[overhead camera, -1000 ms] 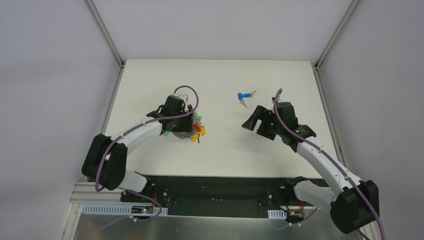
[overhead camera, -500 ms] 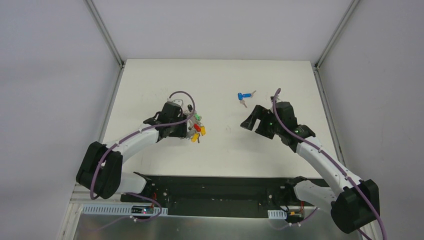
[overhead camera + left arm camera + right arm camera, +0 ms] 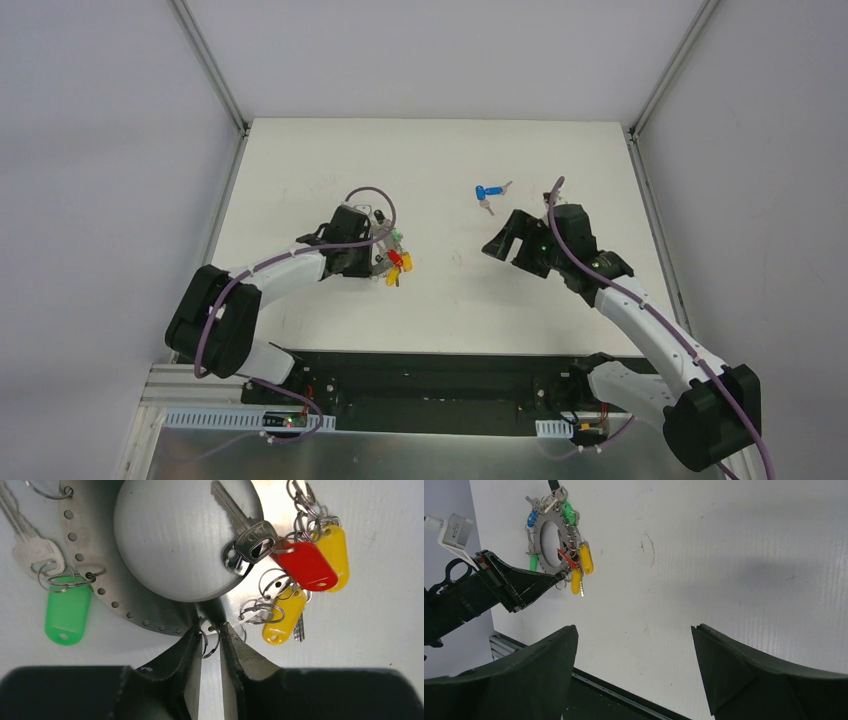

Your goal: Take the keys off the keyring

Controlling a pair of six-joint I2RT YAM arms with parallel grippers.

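1. At the near edge of the keyring (image 3: 90,545), the left gripper (image 3: 210,627) is straddling a small split ring (image 3: 217,642), jaws almost together; clamped or not, I cannot tell.
2. That keyring and its keys (image 3: 252,537) are lying on the desk (image 3: 380,630) straight ahead of it.
3. The right gripper (image 3: 634,630) is hovering wide apart, well away.

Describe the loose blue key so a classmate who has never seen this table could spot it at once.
From above, find the white table, where the metal keyring hung with coloured keys sits at the left tool. Further back and nearer the open right tool lies the blue-headed key. Unlike the tagged keys on the ring, it lies loose on bare table.
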